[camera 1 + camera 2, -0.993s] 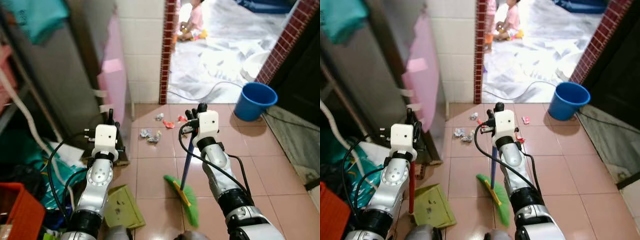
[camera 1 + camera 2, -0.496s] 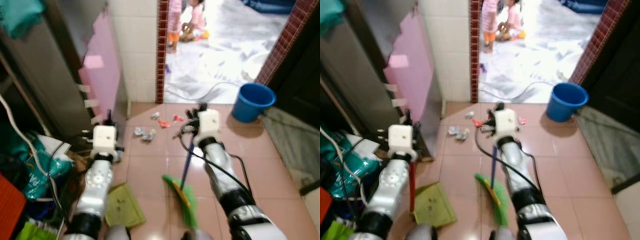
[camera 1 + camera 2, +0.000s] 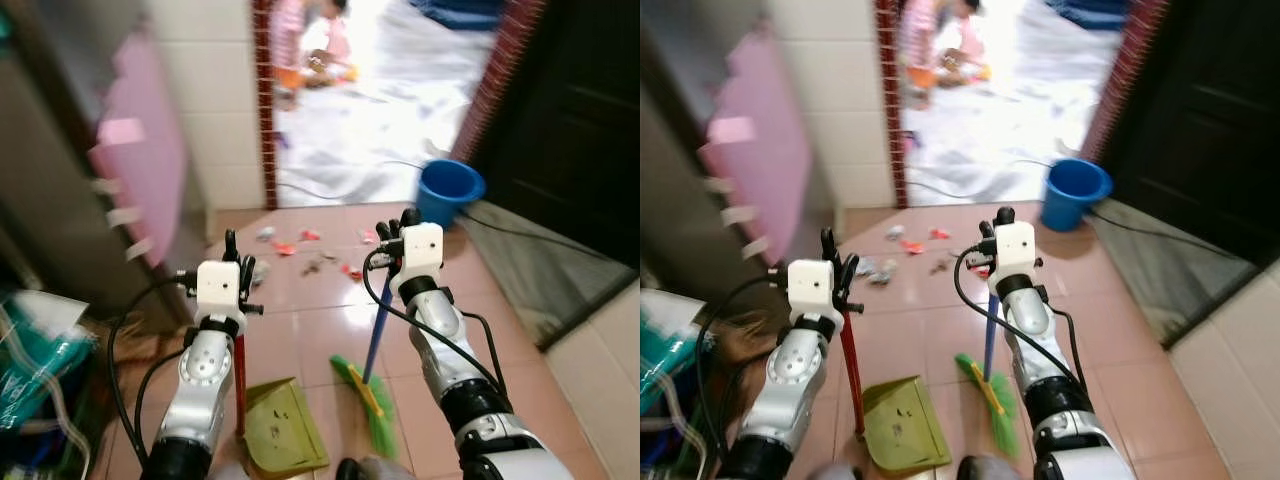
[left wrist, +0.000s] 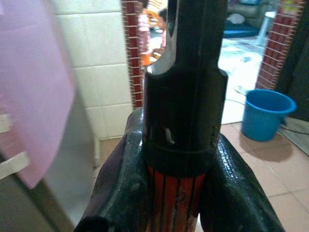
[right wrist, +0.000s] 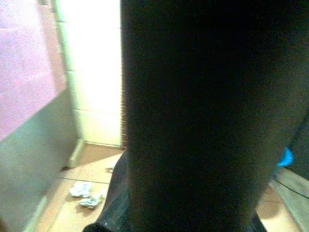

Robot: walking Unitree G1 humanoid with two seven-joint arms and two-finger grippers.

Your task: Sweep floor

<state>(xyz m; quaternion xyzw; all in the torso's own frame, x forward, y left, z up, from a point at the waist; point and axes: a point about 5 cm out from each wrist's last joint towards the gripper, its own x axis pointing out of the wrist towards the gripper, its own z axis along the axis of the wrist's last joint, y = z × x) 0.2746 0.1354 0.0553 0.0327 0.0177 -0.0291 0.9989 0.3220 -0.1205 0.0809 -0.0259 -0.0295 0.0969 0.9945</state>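
Observation:
My left gripper (image 3: 236, 260) is shut on the red handle (image 3: 240, 385) of a green dustpan (image 3: 284, 428), whose pan rests on the tiles just ahead of me. In the left wrist view the fingers (image 4: 120, 193) clamp the red, black-capped handle (image 4: 179, 145). My right gripper (image 3: 393, 226) is shut on the blue stick (image 3: 377, 335) of a green broom; its head (image 3: 366, 402) touches the floor to the right of the dustpan. Scraps of paper and wrappers (image 3: 300, 252) lie scattered on the tiles beyond both tools, near the doorway.
A blue bucket (image 3: 447, 191) stands by the brick doorpost, with a cable (image 3: 540, 235) running past it. A dark door (image 3: 580, 120) is on the right and a pink sheet (image 3: 140, 160) on a cabinet on the left. One child sits and another stands beyond the doorway. Bags (image 3: 30, 350) pile up at left.
The whole picture has shifted left, so the camera has turned right; the dark door is now in view. Both grippers keep hold of their handles in about the same pose.

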